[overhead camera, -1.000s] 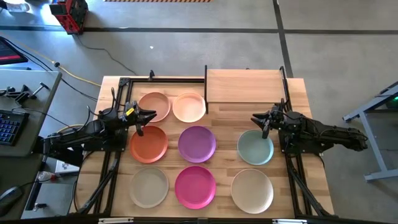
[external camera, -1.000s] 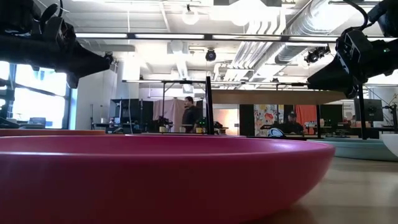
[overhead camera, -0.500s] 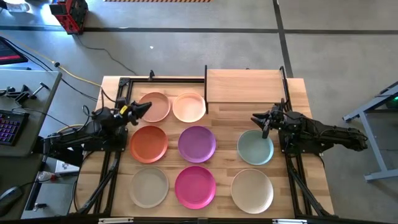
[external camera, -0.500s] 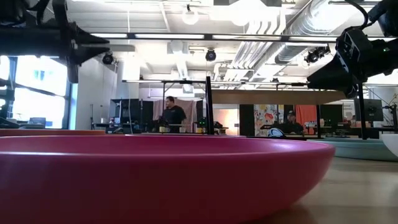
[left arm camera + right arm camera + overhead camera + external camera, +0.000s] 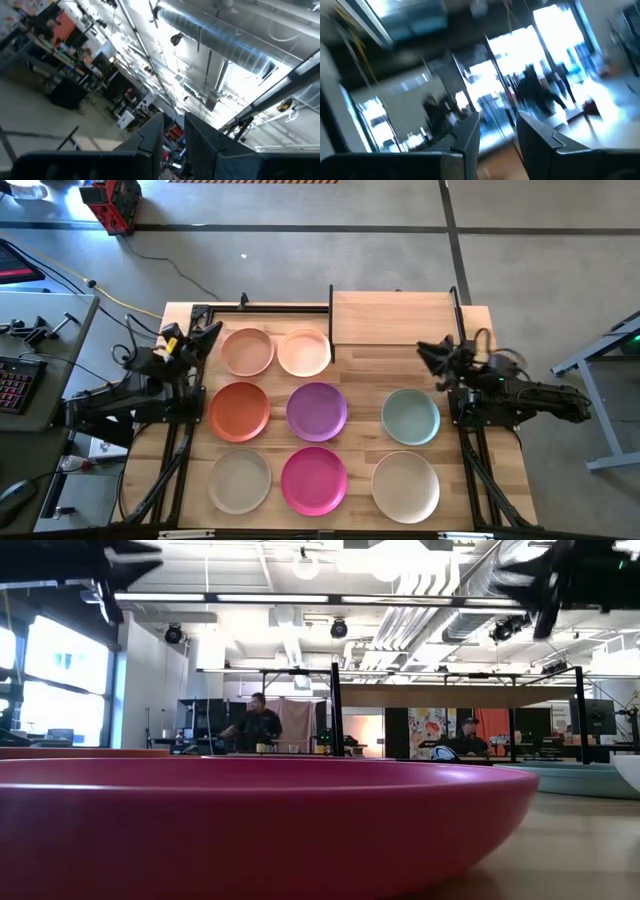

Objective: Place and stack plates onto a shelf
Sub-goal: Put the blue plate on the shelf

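Matt, smooth round magenta plate point(image 5: 313, 478); pale planked wooden bench point(image 5: 362, 375); raised light-wood shelf board point(image 5: 392, 317) on thin black metal posts.

Both arms are showing as dark, near-black jointed links with loose black cables looping beside them. The left hand point(image 5: 205, 337) is wearing a small yellow tag just behind its two flat, dark, square-edged fingers point(image 5: 150, 137). The right hand point(image 5: 428, 351) is carrying the same blunt black fingers point(image 5: 467, 135).
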You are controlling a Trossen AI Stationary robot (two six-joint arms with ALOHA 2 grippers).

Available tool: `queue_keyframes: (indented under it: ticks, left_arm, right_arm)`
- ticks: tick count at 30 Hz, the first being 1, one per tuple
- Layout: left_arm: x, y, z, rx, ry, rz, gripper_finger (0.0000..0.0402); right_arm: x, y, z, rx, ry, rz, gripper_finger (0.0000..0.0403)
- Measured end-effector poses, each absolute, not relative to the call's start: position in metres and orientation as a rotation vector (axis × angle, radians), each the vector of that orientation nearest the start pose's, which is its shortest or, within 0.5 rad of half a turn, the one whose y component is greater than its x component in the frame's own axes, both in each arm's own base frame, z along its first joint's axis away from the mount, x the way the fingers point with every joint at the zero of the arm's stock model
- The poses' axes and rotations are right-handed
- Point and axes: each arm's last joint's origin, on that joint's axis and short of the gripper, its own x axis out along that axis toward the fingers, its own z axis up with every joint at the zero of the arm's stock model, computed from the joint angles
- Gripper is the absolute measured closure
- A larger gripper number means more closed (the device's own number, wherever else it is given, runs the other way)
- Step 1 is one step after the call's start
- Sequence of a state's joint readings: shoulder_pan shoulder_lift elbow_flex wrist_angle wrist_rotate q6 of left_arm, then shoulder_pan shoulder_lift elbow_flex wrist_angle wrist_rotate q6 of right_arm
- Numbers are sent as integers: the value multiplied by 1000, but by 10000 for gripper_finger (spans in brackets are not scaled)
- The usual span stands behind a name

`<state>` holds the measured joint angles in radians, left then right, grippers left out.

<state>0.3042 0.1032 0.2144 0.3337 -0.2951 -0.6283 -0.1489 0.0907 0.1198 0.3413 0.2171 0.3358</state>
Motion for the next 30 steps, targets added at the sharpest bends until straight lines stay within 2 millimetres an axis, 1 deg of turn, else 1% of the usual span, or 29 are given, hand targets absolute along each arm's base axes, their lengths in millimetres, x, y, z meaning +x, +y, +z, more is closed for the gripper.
queue_keyframes:
  ticks: [3,6,8,10,12,14,17,20,24,27,30]
  left_arm:
    - [75,32,281,-553,-610,430,335]
    - [79,33,304,-522,-574,441,335]
    - [84,35,317,-510,-531,456,335]
    - [89,36,327,-503,-473,475,335]
    - [95,38,333,-499,-413,493,335]
    - [101,40,335,-500,-353,511,335]
    - [111,43,332,-504,-272,533,335]
    - [117,45,324,-506,-197,553,335]
    - [123,47,313,-521,-82,585,335]
    - [125,47,306,-532,-15,602,335]
    - [126,48,302,-532,25,611,335]
  right_arm:
    - [80,-18,253,312,-506,-272,290]
    - [73,-17,282,299,-458,-279,290]
    - [71,-16,302,321,-376,-289,290]
    - [71,-16,320,375,-260,-304,290]
    - [76,-17,332,463,-111,-332,290]
    - [84,-18,339,583,35,-372,290]
    - [101,-20,341,764,237,-443,290]
    - [122,-21,335,883,420,-489,290]
    - [154,-20,316,992,609,-519,290]
    - [175,-14,299,1032,756,-543,290]
    - [192,-7,282,1052,869,-590,290]
